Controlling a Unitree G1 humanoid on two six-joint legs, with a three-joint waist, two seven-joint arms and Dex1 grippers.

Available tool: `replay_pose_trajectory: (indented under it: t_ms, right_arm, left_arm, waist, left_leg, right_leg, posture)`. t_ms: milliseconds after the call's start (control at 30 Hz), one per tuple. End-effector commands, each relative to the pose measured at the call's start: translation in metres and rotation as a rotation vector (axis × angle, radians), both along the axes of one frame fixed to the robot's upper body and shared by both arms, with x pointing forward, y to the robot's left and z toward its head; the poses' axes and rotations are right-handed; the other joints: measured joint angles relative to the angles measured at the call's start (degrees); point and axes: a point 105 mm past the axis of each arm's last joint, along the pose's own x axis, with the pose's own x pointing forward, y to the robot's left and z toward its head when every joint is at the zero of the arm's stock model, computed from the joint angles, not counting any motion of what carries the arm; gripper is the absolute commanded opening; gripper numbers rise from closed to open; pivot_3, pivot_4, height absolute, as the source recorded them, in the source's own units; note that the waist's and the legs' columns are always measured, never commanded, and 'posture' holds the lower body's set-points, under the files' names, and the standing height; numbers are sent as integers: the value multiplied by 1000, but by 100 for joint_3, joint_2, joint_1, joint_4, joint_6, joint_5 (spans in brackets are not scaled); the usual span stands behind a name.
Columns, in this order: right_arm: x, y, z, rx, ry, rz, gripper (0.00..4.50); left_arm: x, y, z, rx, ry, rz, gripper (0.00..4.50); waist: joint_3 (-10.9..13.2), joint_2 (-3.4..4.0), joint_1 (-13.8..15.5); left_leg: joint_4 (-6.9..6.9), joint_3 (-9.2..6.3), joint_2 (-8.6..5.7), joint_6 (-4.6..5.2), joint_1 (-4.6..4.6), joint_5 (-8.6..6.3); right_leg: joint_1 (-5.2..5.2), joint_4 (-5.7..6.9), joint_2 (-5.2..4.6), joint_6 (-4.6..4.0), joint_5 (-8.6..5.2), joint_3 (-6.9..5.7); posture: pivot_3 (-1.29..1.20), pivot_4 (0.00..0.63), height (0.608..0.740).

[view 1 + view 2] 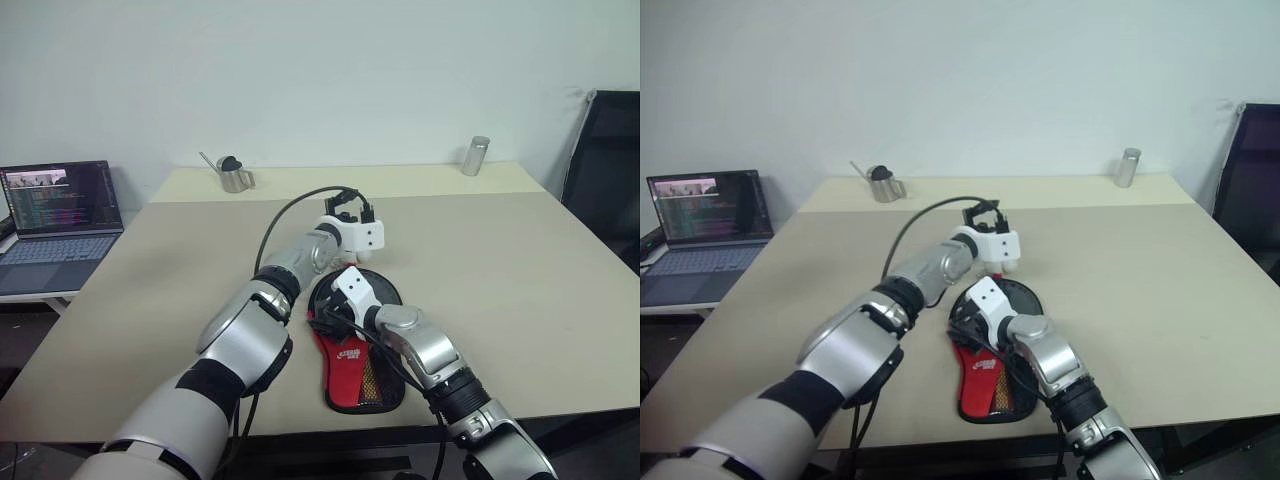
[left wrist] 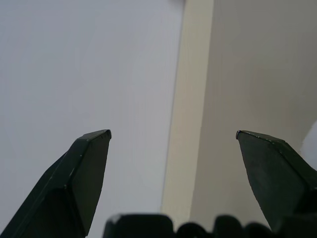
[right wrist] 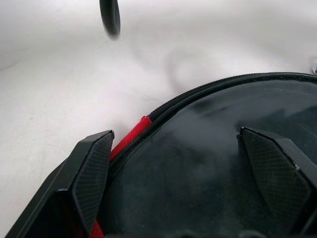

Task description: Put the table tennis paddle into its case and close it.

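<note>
The case [image 1: 352,368] lies flat near the table's front edge, with its black round part away from me and its red part with white lettering and orange-yellow mesh pocket toward me. My right gripper [image 1: 328,320] hangs open just over the case's left rim; in the right wrist view its fingers [image 3: 94,168] straddle the zipper edge and black face of the case [image 3: 208,163]. My left gripper [image 1: 350,206] is raised above the table beyond the case, open and empty, also the left gripper [image 2: 173,134]. The table tennis paddle is hidden.
An open laptop [image 1: 60,215] sits on a side table at the left. A small metal watering can [image 1: 235,175] and a metal cylinder [image 1: 475,155] stand along the far edge of the beige table [image 1: 500,280]. A black chair [image 1: 610,170] is at the right.
</note>
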Motion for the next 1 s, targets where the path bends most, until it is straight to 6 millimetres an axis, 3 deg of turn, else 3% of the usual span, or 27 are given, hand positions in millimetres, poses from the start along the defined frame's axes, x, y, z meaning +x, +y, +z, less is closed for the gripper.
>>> replay_pose_trajectory:
  t_ms: [33,167,333,433,600,667,867,1000]
  right_arm:
    - [-11,-4,-34,-51,123,5,4500]
    - [-12,-5,-35,-54,124,3,4500]
    - [-11,-8,-35,-51,121,-10,4500]
    - [-3,-14,-25,-28,64,-40,4500]
    - [12,-33,3,17,-6,-93,4500]
    - [13,-42,28,33,-76,-82,4500]
    - [-8,-53,66,73,-126,2,4500]
    - [-29,-74,97,79,-158,84,4500]
  left_arm:
    - [0,1,45,-53,-76,-43,4437]
    - [-3,20,71,-145,-11,-100,4437]
    - [-17,41,66,-246,210,-243,4437]
    - [-28,52,61,-325,332,-330,4437]
    - [-47,78,71,-512,452,-457,4437]
    - [-58,90,68,-584,544,-511,4437]
    - [-84,95,60,-708,727,-612,4437]
    - [-107,83,39,-758,926,-696,4437]
  waist:
    - [0,0,0]
    - [1,1,-7]
    - [1,2,-9]
    - [2,4,-15]
    - [13,8,-15]
    - [19,13,-7]
    - [52,20,1]
    - [60,25,1]
  left_leg:
    - [0,0,0,-1,0,0]
    - [0,0,1,-2,-2,-1]
    - [-2,-1,1,-3,-5,0]
    - [-2,-1,2,-3,-6,0]
    - [8,-10,1,-2,-36,0]
    - [15,-20,0,-2,-61,0]
    - [9,-26,1,-11,-86,5]
    - [13,-24,-1,-13,-121,6]
  right_leg:
    - [0,0,0,0,0,0]
    - [-1,-2,-1,0,0,-1]
    - [-2,-7,-1,-1,0,-3]
    - [-3,-9,-1,-2,0,-2]
    - [-21,-7,-1,-4,2,-6]
    - [-35,-8,-1,-5,2,-7]
    - [-54,-26,-3,-5,1,1]
    - [-91,-20,-4,-5,1,9]
  posture:
    - [0,150,740]
    - [0,150,740]
    - [0,150,740]
    - [0,150,740]
    - [0,150,740]
    - [0,150,740]
    - [0,150,740]
    - [0,150,740]
